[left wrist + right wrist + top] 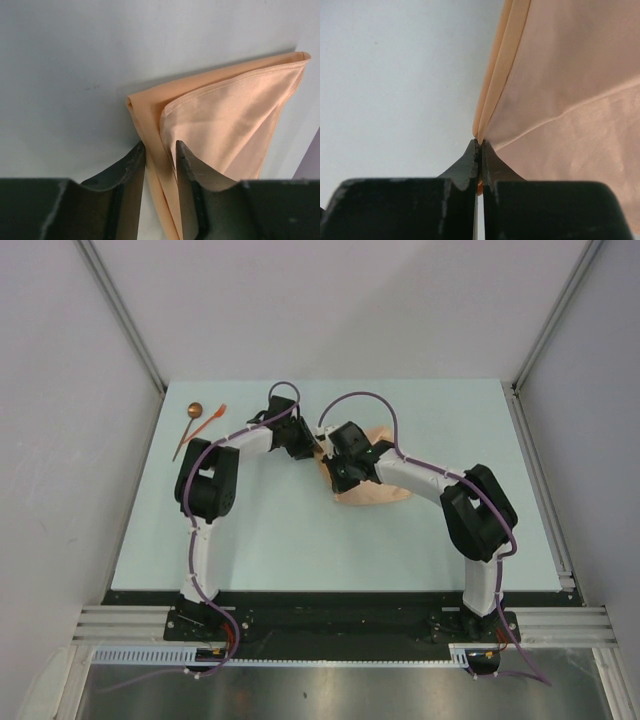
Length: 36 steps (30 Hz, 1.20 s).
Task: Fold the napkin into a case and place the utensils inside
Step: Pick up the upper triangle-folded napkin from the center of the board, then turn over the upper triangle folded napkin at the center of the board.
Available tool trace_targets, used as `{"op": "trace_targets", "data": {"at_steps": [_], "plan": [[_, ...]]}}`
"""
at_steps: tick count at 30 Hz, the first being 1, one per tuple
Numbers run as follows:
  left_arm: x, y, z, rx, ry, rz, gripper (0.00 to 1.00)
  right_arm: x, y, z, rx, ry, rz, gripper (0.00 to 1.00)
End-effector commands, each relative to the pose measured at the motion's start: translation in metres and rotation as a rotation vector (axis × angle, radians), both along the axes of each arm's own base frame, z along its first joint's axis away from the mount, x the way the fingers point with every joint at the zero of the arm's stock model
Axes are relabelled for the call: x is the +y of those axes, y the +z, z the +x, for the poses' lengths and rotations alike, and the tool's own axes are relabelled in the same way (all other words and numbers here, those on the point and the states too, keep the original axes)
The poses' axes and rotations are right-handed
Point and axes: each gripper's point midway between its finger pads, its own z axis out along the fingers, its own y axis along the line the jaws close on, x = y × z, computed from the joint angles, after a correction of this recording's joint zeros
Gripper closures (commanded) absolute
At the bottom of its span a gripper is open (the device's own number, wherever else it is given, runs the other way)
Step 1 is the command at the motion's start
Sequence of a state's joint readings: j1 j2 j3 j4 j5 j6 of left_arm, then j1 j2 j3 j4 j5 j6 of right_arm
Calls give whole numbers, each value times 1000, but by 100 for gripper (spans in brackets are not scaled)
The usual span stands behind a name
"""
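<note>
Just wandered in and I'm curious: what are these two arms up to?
They're folding a tan-orange napkin on the table. The right gripper is clamped shut on one edge; the left gripper straddles a folded edge, jaws apart. The spoon and orange fork lie untouched at the far left corner.

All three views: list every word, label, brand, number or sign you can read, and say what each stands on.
None: no word, label, brand, number or sign can be read in any view.
The napkin is plain, unprinted cloth.
The table carries no print.
The spoon is too small in the top view to tell whether it bears any marking.
</note>
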<state>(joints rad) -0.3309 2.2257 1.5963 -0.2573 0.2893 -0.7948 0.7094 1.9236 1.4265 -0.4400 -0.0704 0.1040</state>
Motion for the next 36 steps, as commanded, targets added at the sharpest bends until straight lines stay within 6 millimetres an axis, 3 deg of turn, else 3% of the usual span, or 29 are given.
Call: {"op": "trace_targets", "data": {"at_steps": [1,9,14,23,24,26,28,30,31,32,33,34,36], "plan": [[8,-7,6,13,21,22,69,5,25,4,-41,4,63,100],[12,1,14,-20,12,29,84,4,14,-4,-17,17,53,100],[13,3,17,-36,4,31,100,9,8,-12,-2,34,50,100],[17,17,15,-123,-3,-7,100,18,-2,-31,20,57,46,100],[17,35,22,-183,2,-35,100,20,0,-34,13,62,42,100],[22,40,16,-189,20,-57,100,23,2,-38,3,70,40,100],[27,61,16,-217,57,-90,100,30,6,-44,-8,81,36,100],[36,63,8,-199,95,-105,100,36,13,-48,-21,86,44,100],[38,82,4,-215,120,-132,100,44,20,-56,-30,106,56,100],[43,79,-3,-208,138,-140,100,50,25,-61,-28,105,73,100],[51,85,-7,-208,161,-152,100,56,33,-63,-36,113,92,100],[56,104,-13,-225,186,-182,100,66,43,-72,-46,134,114,100],[77,106,-29,-206,228,-200,100,80,54,-83,-43,150,148,100]]}}
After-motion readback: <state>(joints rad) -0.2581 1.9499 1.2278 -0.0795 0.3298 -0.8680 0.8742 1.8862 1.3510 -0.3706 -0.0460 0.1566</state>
